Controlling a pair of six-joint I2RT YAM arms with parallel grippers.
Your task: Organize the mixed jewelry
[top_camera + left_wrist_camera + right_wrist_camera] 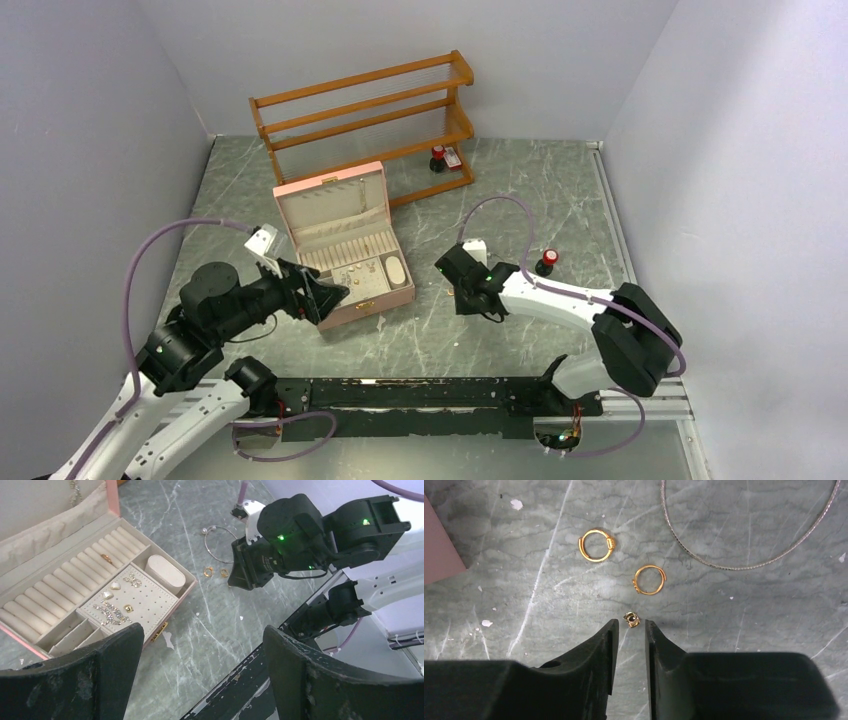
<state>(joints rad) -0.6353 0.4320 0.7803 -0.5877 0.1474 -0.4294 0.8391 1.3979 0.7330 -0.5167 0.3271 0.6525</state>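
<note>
Nearby, thin gold hoops, tiny round stud.

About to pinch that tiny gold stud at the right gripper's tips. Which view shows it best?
Right wrist: the stud lies sharp on the table at the right gripper tips. Left wrist shows only the gold rings nearby; top view is too coarse.

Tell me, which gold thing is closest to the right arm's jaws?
The tiny gold earring piece, lying right at the jaws. The two gold hoops are bigger and lie farther out.
</note>
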